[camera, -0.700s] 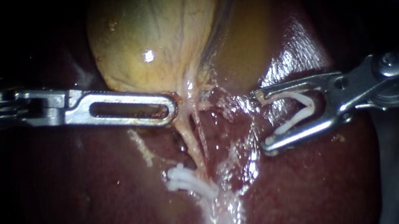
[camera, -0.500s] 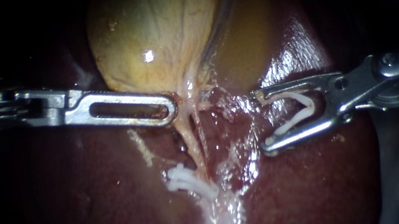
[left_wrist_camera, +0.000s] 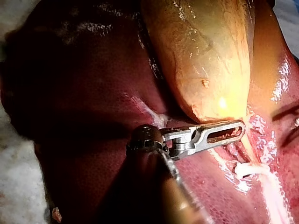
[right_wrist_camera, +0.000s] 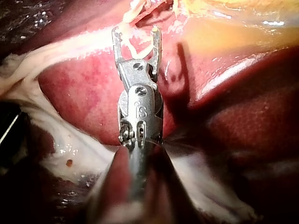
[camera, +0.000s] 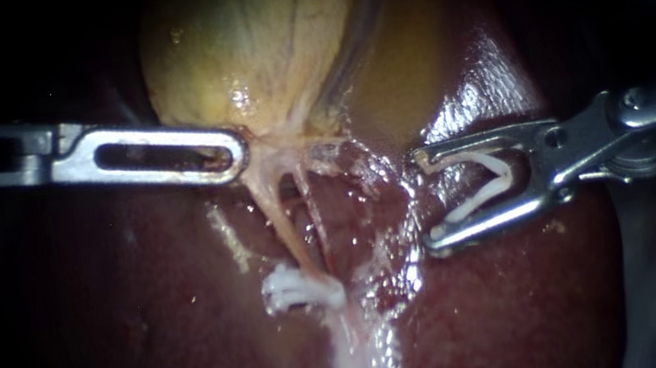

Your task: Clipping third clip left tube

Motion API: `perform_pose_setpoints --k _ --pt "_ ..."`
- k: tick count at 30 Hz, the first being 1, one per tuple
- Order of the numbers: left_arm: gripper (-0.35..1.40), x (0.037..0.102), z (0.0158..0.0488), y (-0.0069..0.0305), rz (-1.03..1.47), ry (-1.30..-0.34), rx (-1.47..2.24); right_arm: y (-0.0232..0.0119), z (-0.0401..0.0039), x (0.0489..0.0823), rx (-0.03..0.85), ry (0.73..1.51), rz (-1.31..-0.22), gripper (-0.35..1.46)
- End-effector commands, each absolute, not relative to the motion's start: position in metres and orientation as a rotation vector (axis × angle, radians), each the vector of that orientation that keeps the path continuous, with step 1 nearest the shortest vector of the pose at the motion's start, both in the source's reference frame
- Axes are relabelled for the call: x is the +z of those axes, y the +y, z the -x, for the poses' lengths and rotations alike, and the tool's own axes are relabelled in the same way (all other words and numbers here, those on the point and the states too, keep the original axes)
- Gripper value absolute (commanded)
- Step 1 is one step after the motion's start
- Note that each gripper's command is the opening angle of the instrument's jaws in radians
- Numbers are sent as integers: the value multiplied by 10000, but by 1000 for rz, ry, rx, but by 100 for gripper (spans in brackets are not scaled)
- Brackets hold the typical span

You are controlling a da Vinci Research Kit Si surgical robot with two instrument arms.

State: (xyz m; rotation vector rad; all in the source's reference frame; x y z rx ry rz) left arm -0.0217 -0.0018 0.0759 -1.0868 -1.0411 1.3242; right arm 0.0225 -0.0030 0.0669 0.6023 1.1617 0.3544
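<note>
As left instrument [camera: 236, 149], clenched on gallbladder [camera: 252, 38] neck, draws it further left than moments ago, left tube [camera: 276, 219] stretches taut above set clips [camera: 296, 288]. Right instrument [camera: 427, 199] unmoved, jaws gripping spread clip [camera: 506, 173], well apart from tube: exposure improved, approach pending.

Endoscope looked down, close on the gallbladder [camera: 262, 45] and liver [camera: 522, 302] — each wrist camera peered forward from its arm, just as near; all shared the tubes [camera: 286, 226] beneath.

Ochre, finely veined gallbladder [camera: 261, 36]; dark maroon liver [camera: 521, 294]; white clip [camera: 480, 198]
</note>
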Motion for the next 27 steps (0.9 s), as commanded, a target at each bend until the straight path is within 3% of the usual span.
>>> perform_pose_setpoints --k 1,14,27 --pt "-35 757 216 -18 1095 -1041 1325 -30 -226 669 355 1161 -602 50" --pt "-35 751 213 -17 1100 -1039 1325 -31 -237 669 360 1160 -598 50" --pt "-35 749 213 -18 1100 -1038 1324 -38 -293 688 381 1156 -598 50"
